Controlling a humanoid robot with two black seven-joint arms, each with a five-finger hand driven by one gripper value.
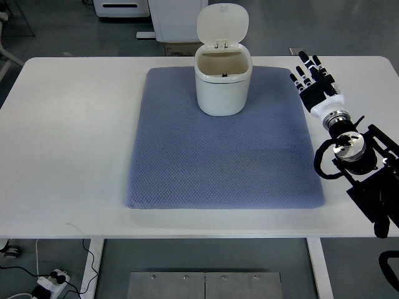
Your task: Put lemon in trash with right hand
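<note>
Although the job names a lemon, none shows anywhere in the frame — not on the mat, not on the bare table, and the bin's interior, as far as it can be seen from up here, looks bare apart from a small dark mark at the rim. The right hand (313, 80) sits at the upper right, black fingers extended and relaxed, holding nothing, pointing toward the top of the frame. To its left, well apart, stands the white trash bin (222, 84): smooth glossy plastic, rounded-square body, flip lid standing open. It rests on the upper middle of a blue-grey quilted mat (218, 156), soft and diamond-textured, on the matte white table (68, 137). Left arm not visible.
</note>
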